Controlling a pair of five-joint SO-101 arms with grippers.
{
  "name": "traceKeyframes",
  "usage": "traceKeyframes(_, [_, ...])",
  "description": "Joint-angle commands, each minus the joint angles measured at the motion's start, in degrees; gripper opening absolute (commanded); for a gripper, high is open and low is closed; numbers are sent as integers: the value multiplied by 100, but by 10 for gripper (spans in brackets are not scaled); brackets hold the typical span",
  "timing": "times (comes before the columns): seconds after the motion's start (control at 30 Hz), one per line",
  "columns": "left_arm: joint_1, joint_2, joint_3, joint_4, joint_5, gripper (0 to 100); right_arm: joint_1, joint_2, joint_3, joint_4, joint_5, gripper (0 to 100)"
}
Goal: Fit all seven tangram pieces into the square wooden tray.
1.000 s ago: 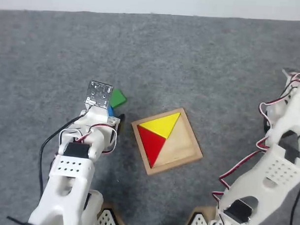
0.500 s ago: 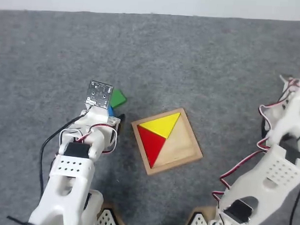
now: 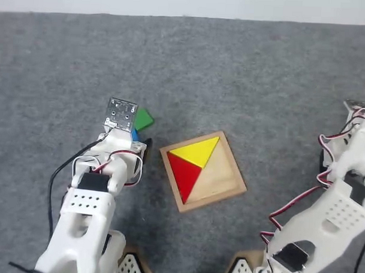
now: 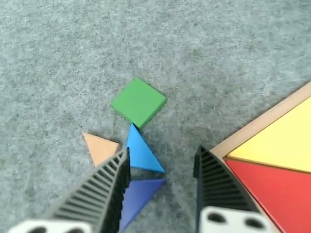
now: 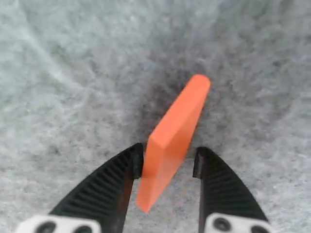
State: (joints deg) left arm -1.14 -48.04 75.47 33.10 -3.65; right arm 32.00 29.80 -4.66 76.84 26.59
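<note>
The tray [image 3: 224, 175] holds the yellow triangle [image 3: 197, 152] and red triangle [image 3: 186, 172]; five lie outside it. Left hand [image 4: 163, 153] gapes empty; right hand [image 5: 168, 150] straddles the orange piece [image 5: 177, 126]

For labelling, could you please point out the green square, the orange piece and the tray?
green square [image 4: 139, 102]: left wrist view, top face.
orange piece [image 5: 176, 124]: right wrist view, broad face.
tray [image 3: 222, 177]: high view, bare floor.

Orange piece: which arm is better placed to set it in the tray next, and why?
Right. The right jaws straddle the orange piece, still on the carpet, so they only need to close, lift it and carry it to the tray. The left jaws hang open over the blue triangle, holding nothing.
</note>
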Motion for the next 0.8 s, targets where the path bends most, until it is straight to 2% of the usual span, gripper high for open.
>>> traceKeyframes(0.0, [-53, -132, -110, -53, -62, 203, 57, -338, -404, 251, 44, 188])
traceKeyframes(0.23, [-44, -132, -119, -53, -62, 203, -356, -716, -1081, 1059, 26, 188])
traceKeyframes(0.43, [-44, -123, -119, -53, -62, 203, -884, -813, -1064, 1174, -308, 188])
traceKeyframes(0.6, [-44, -123, -119, -53, -62, 203, -1077, -866, -501, 743, -633, 187])
traceKeyframes(0.67, [-44, -123, -119, -53, -62, 203, -884, -1007, -343, 479, -905, 176])
traceKeyframes(0.77, [-35, -123, -110, -53, -62, 203, -532, -1332, 114, 4, -932, 121])
